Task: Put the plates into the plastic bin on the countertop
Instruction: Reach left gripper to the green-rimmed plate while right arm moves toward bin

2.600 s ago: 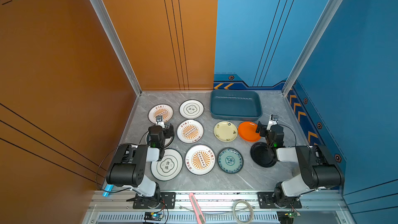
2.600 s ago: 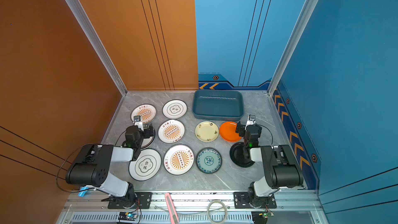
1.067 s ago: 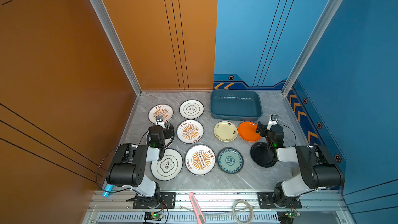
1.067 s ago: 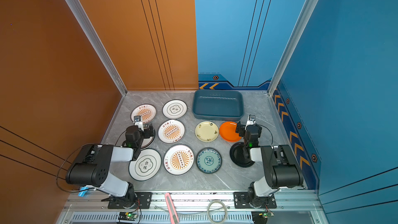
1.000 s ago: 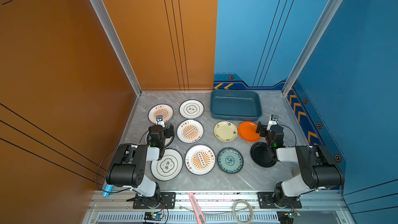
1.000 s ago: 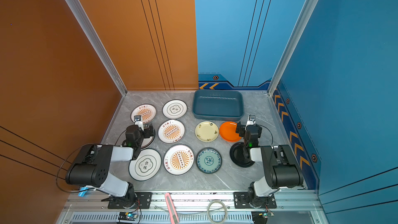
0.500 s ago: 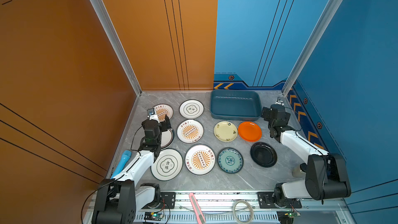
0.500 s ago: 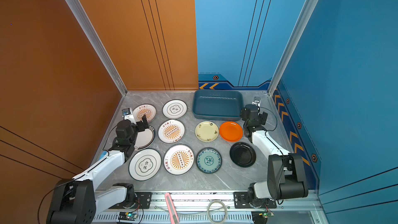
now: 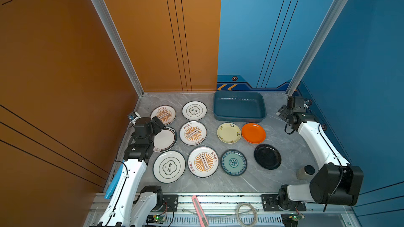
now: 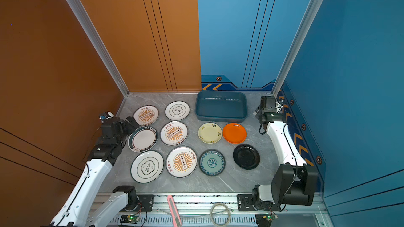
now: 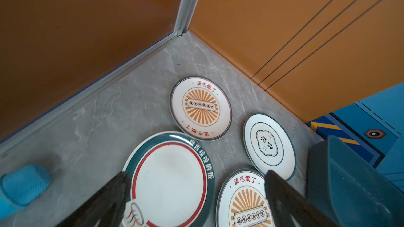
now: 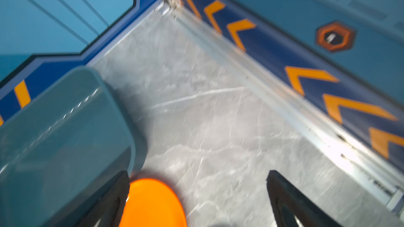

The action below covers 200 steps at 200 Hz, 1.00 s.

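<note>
Several plates lie flat on the grey countertop (image 9: 290,149) in both top views, among them an orange one (image 9: 253,133), a cream one (image 9: 228,132), a black one (image 9: 267,156) and a teal-rimmed white one (image 9: 166,139). The empty teal-blue plastic bin (image 9: 239,118) stands at the back. My left gripper (image 9: 159,124) hovers open over the teal-rimmed plate (image 11: 170,171), holding nothing. My right gripper (image 9: 281,113) is open and empty, raised beside the bin's right end, with the orange plate (image 12: 153,204) by one finger.
A small jar with a black lid (image 9: 305,172) stands near the right arm's base. A blue object (image 9: 113,182) leans at the left wall. A pink knife (image 9: 200,211) and a cable coil (image 9: 246,214) lie on the front rail. Walls close three sides.
Both arms have unfolded from their low pose. The left gripper rose and moved toward the left wall. The right gripper swung back beside the bin, uncovering the black plate.
</note>
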Motion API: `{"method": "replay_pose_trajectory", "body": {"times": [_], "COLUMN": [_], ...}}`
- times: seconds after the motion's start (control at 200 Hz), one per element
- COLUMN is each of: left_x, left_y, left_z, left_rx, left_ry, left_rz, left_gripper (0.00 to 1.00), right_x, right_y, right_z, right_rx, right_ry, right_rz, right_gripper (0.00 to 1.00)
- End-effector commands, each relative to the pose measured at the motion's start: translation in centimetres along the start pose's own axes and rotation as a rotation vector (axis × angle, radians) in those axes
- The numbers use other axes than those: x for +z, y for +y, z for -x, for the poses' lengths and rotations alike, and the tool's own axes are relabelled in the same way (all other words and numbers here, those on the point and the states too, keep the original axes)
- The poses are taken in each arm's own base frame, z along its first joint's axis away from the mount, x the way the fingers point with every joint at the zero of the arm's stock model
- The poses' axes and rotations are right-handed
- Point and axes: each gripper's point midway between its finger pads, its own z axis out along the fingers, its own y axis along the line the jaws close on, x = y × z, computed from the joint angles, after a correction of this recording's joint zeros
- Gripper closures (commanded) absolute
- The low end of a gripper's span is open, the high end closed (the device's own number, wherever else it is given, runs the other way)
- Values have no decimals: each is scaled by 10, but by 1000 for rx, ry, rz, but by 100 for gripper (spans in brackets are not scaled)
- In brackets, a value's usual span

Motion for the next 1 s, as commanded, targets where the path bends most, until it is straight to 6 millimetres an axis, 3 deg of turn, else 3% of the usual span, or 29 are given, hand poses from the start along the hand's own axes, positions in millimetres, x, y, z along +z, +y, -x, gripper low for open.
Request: {"method": "replay_pose_trajectory", "body": {"times": [0.0,0.135,0.375,0.551,0.821,0.996], "left_x": [-6,-6,16,22,14,19], "left_y": [14,24,23,45,74,94], "left_z": [-24,-37,-89,-103,-117,-134], "left_rx": [-208,-286,-237,-269,-259,-367], "left_ry": [110,159,461,479,532,551], "left_rz": [-3,13,-5,60,100,108], "left_gripper": [2,2,2,2,1,4], "right_x": [-12,-12,-9,-15,-12,-7], "right_y": [13,34,65,79,78,79], "right_z": [-28,-51,-87,-92,-102,-105], "right_rx": [1,-31,-121,-145,-165,-173], "right_ry": [112,218,336,366,389,402], "right_rz": [51,106,184,236,230,226], "right_gripper": [0,0,1,3,3,3]}}
